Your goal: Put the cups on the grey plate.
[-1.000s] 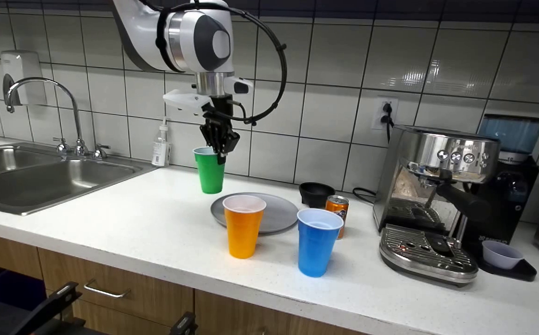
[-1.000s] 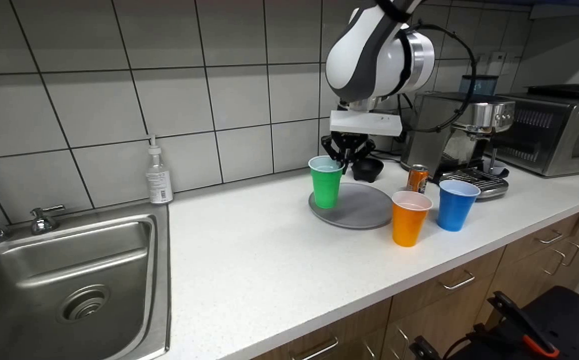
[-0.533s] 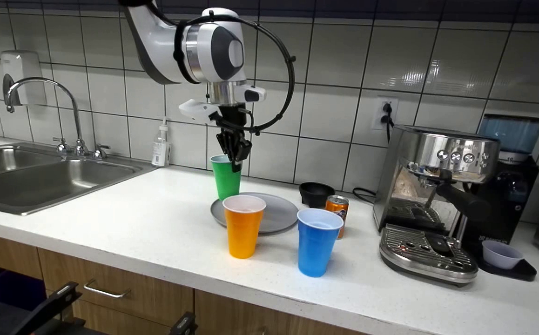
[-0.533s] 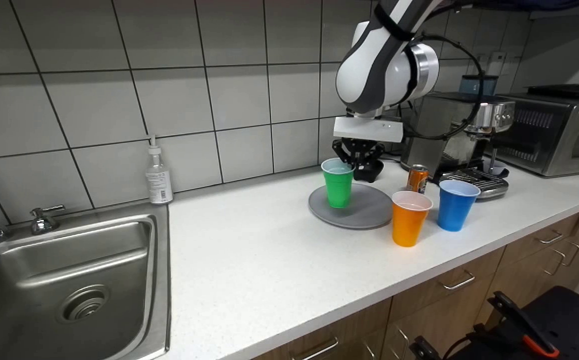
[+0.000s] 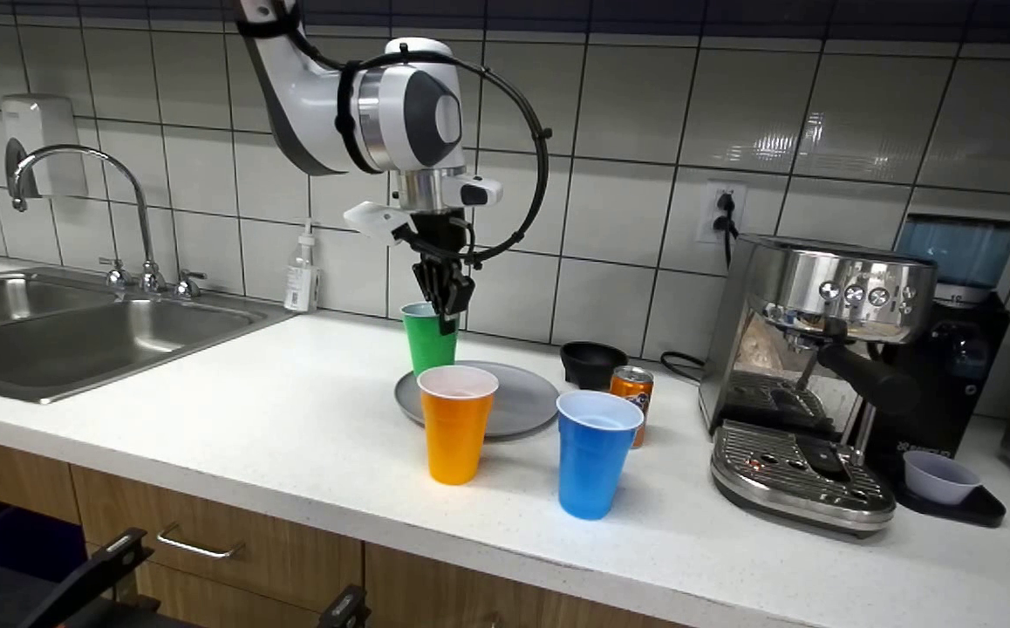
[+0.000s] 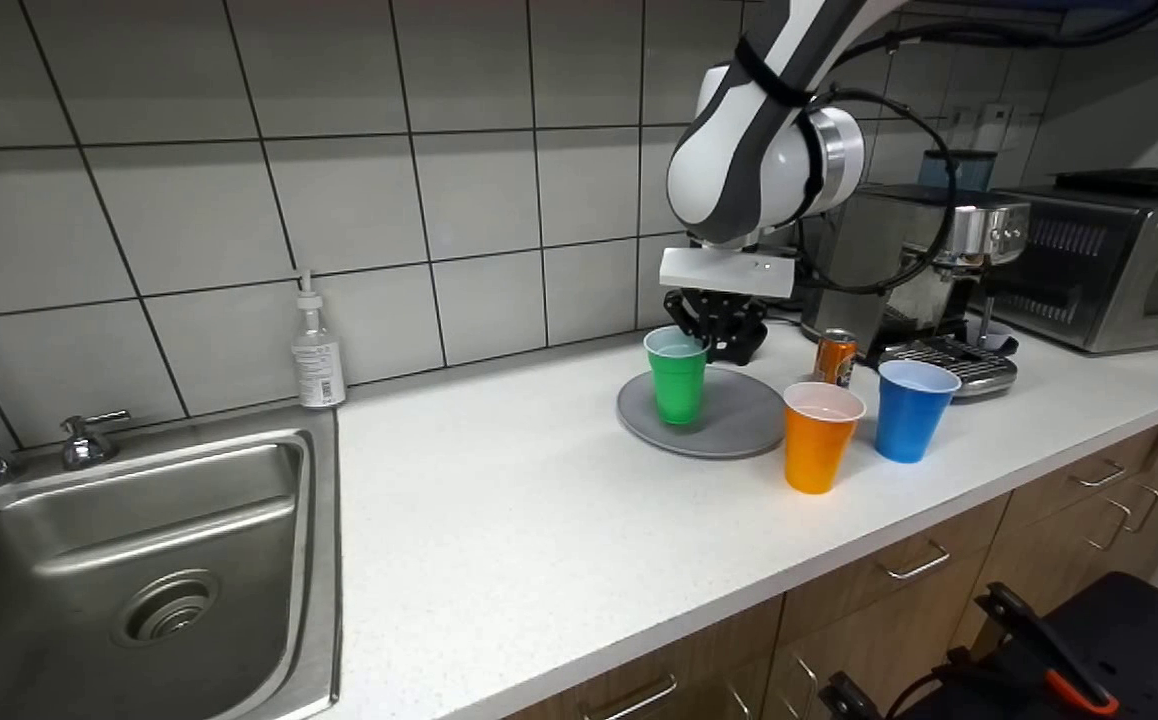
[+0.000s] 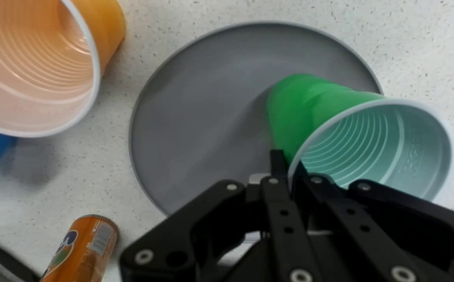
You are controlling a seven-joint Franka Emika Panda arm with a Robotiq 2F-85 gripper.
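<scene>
One green plastic tumbler point(image 7: 305, 105) is clenched at its rim by the claw point(image 7: 289, 161), one finger inside the mouth and the opposite finger point(image 7: 277, 163) along the outer wall. Nearly upright, it is over the grey plate point(image 7: 211, 102), toward the plate's edge nearest the stainless-steel sink point(image 6: 323, 560); whether its base touches cannot be told. Its pale interior shows concentric ribs, as does that of the orange tumbler point(image 7: 110, 32), which stands on the counter point(image 6: 499, 520) between the plate and the counter's front edge, apart from both. The blue tumbler point(image 5: 597, 471), white inside, stands near the orange tumbler, toward the espresso machine point(image 5: 828, 305); its floor is hidden. An orange drinks can point(image 5: 634, 391) is upright behind it in an exterior view, and a short black cup point(image 5: 592, 366) sits near the counter's back edge. Beside the machine, a small pale bowl point(image 5: 939, 478) rests on a black tray point(image 5: 980, 513). A labelled pump bottle point(image 6: 317, 355) stands at the sink's rear corner.
</scene>
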